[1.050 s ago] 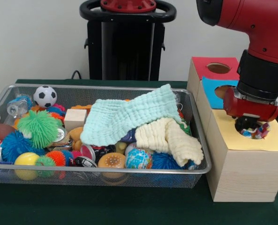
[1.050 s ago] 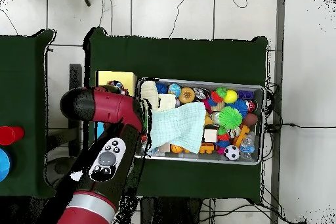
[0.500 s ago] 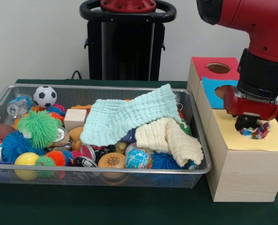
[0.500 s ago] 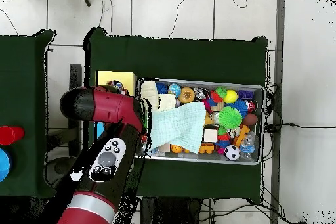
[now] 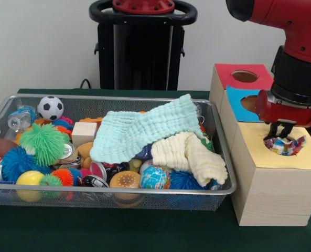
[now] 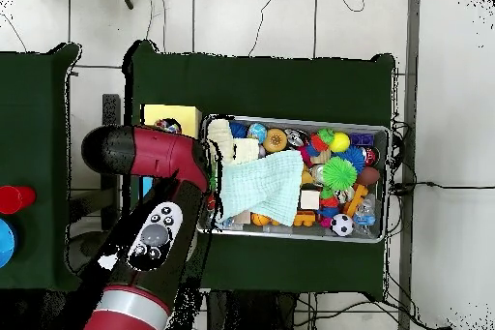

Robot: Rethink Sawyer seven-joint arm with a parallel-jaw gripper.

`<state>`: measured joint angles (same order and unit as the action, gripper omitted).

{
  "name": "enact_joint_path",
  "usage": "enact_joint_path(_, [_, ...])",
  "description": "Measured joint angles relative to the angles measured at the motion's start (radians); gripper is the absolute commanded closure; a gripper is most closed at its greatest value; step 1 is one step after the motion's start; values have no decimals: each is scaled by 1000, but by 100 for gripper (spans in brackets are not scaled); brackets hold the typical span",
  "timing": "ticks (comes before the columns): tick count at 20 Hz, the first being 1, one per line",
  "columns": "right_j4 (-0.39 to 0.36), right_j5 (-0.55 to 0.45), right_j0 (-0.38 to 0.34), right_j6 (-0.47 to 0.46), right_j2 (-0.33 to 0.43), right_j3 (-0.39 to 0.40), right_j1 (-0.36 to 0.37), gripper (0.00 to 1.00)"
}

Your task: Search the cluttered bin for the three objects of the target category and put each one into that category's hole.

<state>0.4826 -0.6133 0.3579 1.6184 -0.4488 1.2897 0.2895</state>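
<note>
My gripper (image 5: 280,134) hangs closed and empty above the multicolored ball (image 5: 285,146) in the yellow-topped box (image 5: 273,184); overhead, my arm hides both.

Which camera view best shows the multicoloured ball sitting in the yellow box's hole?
The front view: the multicoloured ball sits in the hole of the yellow box, just under the hand. In the overhead view the red arm largely hides it.

I'm looking at a robotics lab: green-clothed table (image 6: 261,75) mid-frame, white tiled floor (image 6: 242,12) with loose cables (image 6: 425,186) at right, black pedestal (image 5: 142,47) top centre.
</note>
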Motion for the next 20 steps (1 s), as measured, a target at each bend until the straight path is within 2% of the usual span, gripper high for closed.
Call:
enact_joint_path(6, [-1,-62,0,0,-9,-25,6,100])
enact_joint_path(17, [-6,-66,0,0,-10,-26,14,100])
enact_joint_path(18, [-8,-64,0,0,-10,-26,17,0])
enact_joint_path(20, [-7,-61,-1,0,-10,-28,18,0])
